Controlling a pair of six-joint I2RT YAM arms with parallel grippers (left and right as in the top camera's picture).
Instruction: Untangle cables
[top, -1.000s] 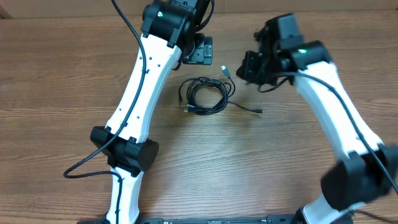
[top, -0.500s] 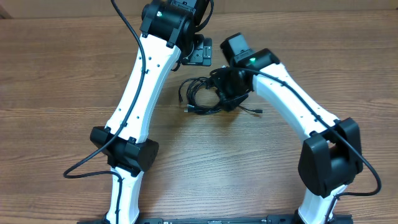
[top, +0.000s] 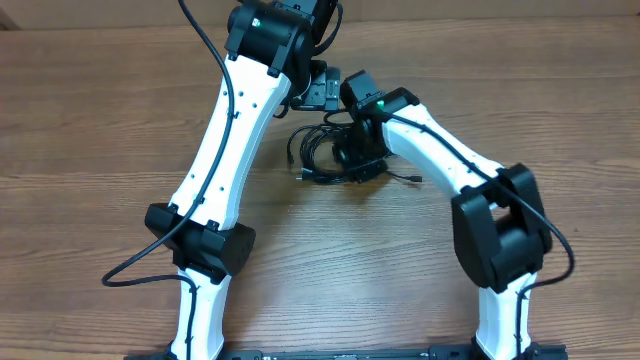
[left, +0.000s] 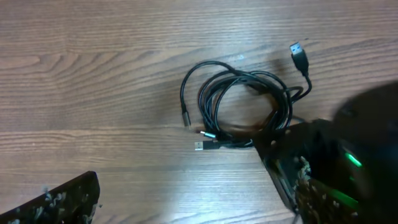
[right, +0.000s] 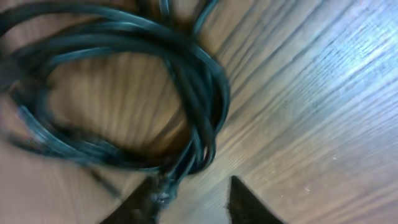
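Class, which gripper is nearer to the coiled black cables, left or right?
Right. The right gripper is low at the edge of the cable coil, almost touching it; the left gripper sits apart, beyond the coil's far side.

A wood-grain bench (top: 100, 120) carries a loose coil of black cables (top: 308, 152) lying flat. A USB plug (left: 299, 56) rests just beside the coil, and small connector ends (left: 202, 140) poke out at its edge.
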